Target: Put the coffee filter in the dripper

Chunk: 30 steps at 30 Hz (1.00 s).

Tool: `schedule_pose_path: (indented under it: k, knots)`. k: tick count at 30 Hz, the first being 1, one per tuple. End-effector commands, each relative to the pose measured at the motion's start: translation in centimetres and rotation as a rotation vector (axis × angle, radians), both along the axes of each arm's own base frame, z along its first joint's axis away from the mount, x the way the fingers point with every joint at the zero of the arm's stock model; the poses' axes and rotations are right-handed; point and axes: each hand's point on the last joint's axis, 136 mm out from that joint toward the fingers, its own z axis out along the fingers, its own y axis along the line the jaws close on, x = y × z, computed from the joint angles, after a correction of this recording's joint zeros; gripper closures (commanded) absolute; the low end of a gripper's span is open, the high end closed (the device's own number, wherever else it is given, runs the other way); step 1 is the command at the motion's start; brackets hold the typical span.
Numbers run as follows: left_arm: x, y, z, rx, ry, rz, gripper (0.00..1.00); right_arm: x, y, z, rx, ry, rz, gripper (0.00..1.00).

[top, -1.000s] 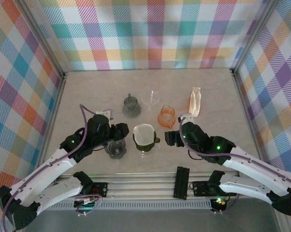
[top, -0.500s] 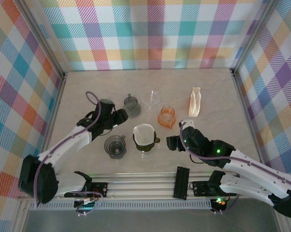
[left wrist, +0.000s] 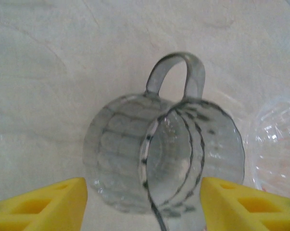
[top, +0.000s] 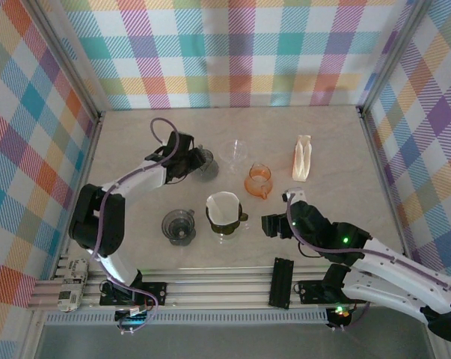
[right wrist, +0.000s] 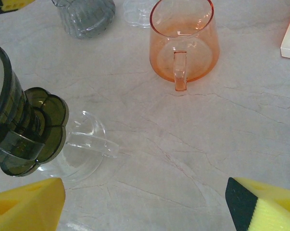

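Coffee filter (top: pixel 222 206) sits as a white paper cone inside the dark green dripper (top: pixel 241 218) near the middle front of the table (top: pixel 330 134). Its mouth is open and its pale rim stands a little above the dripper's dark edge. The dripper rests on a glass server (right wrist: pixel 80 154). Just right of it lies a bare patch of table, then the right gripper (top: pixel 268 224) with its jaws spread wide and nothing between them. Just left stands a grey dripper (top: pixel 179 226), apart from the server. Behind are an orange dripper (top: pixel 259 179) and a clear dripper (top: pixel 234 153), close together with narrow gaps. Left of the clear one, the left gripper (top: pixel 191 161) reaches over a second grey dripper (left wrist: pixel 135 163). Its yellow fingertips (left wrist: pixel 44 204) are parted on either side of the glass, and contact cannot be made out. A stack of filters (top: pixel 304 157) stands toward the right, well apart from the rest. The freest room is the back strip and the far right of the table. Plaid walls (top: pixel 240 52) close the left, back and right, and a metal rail (top: pixel 210 288) runs along the front.
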Motion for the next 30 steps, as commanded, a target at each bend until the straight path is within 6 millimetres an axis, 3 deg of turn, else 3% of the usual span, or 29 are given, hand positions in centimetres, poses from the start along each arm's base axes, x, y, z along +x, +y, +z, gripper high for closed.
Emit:
schedule_pose_path:
  k: [1,11,22,30]
  knots:
    - [1.1,0.9,-0.3,0.054,0.006,0.025,0.41,-0.3,-0.5,-0.6,0.001,0.019,-0.015,0.12]
    - [0.8,1.6,-2.3,0.139,0.100,0.004,0.63,-0.7,-1.1,-1.2,0.011,0.026,-0.024,0.12]
    - [-0.3,2.0,-1.6,0.148,0.106,-0.006,0.86,-1.1,-1.4,-2.5,0.000,0.055,-0.027,0.12]
    - [-1.8,2.9,0.7,0.112,0.080,0.009,0.99,-1.7,0.2,-3.7,0.017,0.075,0.066,0.11]
